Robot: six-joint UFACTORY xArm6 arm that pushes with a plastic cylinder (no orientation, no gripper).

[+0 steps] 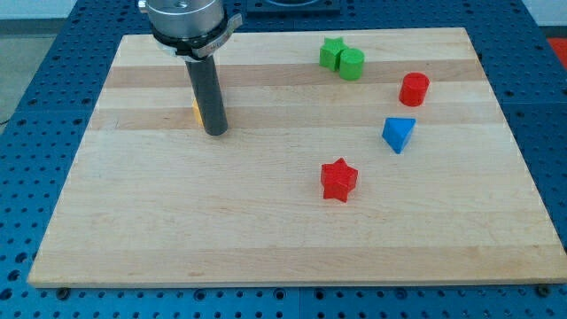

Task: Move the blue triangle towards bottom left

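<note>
My tip (215, 132): sitting upper left of the frame, holding nothing, touching a mostly hidden yellow block (196, 112).
Blue triangle (398, 134): lying right of centre, well apart from my tip.

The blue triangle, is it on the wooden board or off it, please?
On. The blue triangle rests on the wooden board, inside its right edge, between the red cylinder and red star.

No legible txt, labels, brand marks or nos. anywhere in view; blocks and tabletop (292, 239) carry none.
</note>
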